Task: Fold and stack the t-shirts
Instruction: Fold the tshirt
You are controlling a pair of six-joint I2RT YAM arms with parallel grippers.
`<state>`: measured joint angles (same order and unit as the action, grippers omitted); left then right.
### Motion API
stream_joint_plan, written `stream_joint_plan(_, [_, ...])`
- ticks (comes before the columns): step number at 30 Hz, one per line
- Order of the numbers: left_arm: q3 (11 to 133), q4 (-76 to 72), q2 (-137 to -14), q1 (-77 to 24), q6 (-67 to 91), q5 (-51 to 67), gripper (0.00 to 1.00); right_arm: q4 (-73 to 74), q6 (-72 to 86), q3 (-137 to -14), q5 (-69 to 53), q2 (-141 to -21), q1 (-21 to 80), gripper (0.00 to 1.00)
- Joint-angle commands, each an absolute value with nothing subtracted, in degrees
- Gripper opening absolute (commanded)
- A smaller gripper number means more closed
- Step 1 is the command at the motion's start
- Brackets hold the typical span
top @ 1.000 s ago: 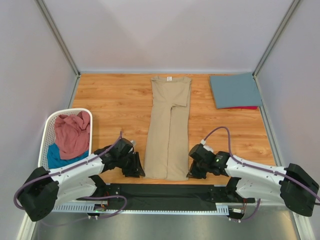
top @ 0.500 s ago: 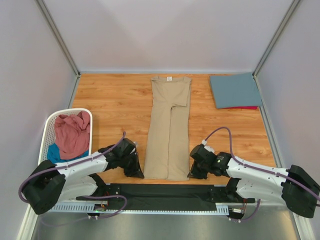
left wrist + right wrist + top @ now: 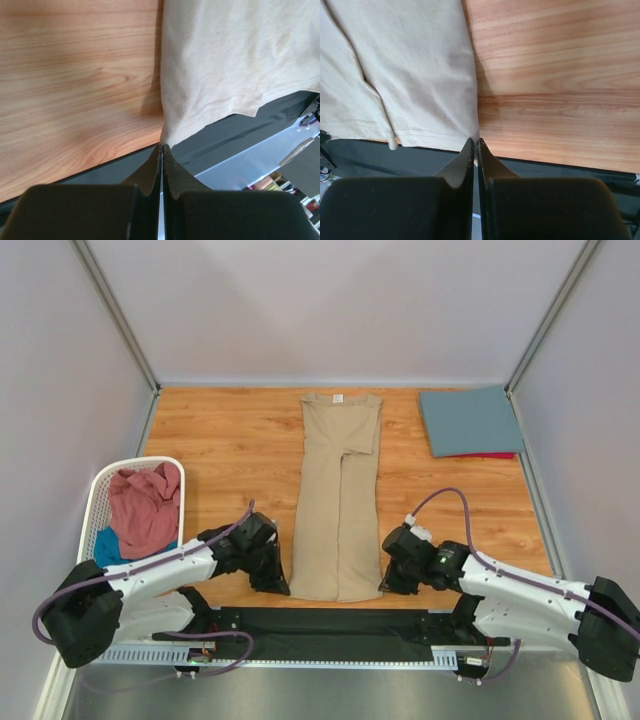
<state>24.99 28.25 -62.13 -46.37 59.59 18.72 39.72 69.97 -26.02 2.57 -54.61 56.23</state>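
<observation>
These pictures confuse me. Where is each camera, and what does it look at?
Top external: high behind the arms, looking down on table, both arms, tan t-shirt.
Left wrist: on the left arm, past the left gripper to a hem corner.
Right wrist: on the right arm, past the right gripper to the other corner.
All three show the tan t-shirt.

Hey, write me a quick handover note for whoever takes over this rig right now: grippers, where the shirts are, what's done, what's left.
Left gripper: shut on the near left hem corner of the tan shirt.
Right gripper: shut on its near right hem corner.
The tan shirt lies flat mid-table, sides folded in, collar at the far end.
Done: slate blue shirt folded on top of a red shirt, far right corner.
Left: fold the tan shirt crosswise and stack it. The pink shirt and teal shirt lie crumpled in the basket.
</observation>
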Motion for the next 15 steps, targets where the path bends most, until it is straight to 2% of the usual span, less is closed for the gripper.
stream_joint_plan(1, [30.0,31.4,-65.3,-46.6,58.4,18.1,0.0,42.4,65.4,-32.1,7.0,-56.5,56.6,0.0])
stream_joint_plan(7, [38.2,34.8,-71.1,-44.7,55.4,16.3,0.0,41.0,59.2,-37.4,6.4,-62.3,52.7,0.0])
stream_joint_plan(15, [52.4,39.1,-81.1,-34.2,47.0,15.6,0.0,39.6,43.3,-50.9,1.1,-74.3,38.6,0.0])
